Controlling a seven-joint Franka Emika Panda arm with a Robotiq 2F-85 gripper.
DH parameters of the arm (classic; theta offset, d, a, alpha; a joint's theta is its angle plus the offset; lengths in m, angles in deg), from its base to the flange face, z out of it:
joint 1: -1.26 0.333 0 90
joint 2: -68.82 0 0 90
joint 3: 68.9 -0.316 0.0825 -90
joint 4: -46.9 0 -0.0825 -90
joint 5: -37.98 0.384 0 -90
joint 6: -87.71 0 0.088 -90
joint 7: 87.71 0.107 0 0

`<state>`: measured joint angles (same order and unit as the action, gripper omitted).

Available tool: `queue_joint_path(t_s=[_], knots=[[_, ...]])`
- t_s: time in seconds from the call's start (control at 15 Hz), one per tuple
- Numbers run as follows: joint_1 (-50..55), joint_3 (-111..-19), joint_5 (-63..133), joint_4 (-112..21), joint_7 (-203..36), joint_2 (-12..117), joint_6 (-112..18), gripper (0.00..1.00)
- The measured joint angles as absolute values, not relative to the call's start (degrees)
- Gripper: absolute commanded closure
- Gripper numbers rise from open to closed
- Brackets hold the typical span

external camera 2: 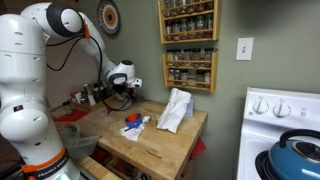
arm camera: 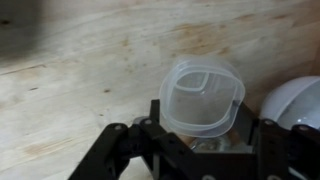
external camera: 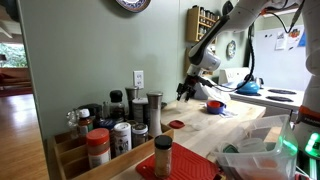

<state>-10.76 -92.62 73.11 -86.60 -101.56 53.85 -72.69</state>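
Note:
My gripper [arm camera: 200,125] is shut on a clear plastic cup [arm camera: 202,95], whose rim faces the wrist camera, and holds it above the wooden countertop [arm camera: 80,70]. In an exterior view the gripper [external camera: 189,88] hangs over the butcher-block counter [external camera: 200,125] close to the green wall. In an exterior view the gripper [external camera 2: 122,92] is about midway along the counter [external camera 2: 160,140]. A white rounded object [arm camera: 295,105] lies just right of the cup in the wrist view.
Spice jars [external camera: 115,125] crowd a wooden rack in front. A red and blue item [external camera: 214,105] and a white cloth [external camera 2: 175,108] lie on the counter. A spice rack [external camera 2: 188,45] hangs on the wall. A stove with a blue kettle [external camera 2: 295,155] stands beside.

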Motion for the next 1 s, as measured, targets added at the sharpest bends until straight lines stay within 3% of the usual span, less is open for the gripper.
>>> queue_joint_path(t_s=[0.13, 0.4, 0.47, 0.67, 1.0], knots=[[-14.9, -97.4, 80.8, -85.2, -109.8, 52.5, -70.8, 0.53], [-14.3, -94.2, 89.6, -83.4, -121.6, 49.5, -64.0, 0.53], [-13.8, -92.9, 90.4, -82.9, -123.1, 49.3, -62.2, 0.07], [-10.8, -88.1, 90.7, -81.8, -123.8, 49.0, -59.0, 0.00], [-6.4, -82.2, 89.5, -81.8, -123.6, 49.4, -59.0, 0.00]])
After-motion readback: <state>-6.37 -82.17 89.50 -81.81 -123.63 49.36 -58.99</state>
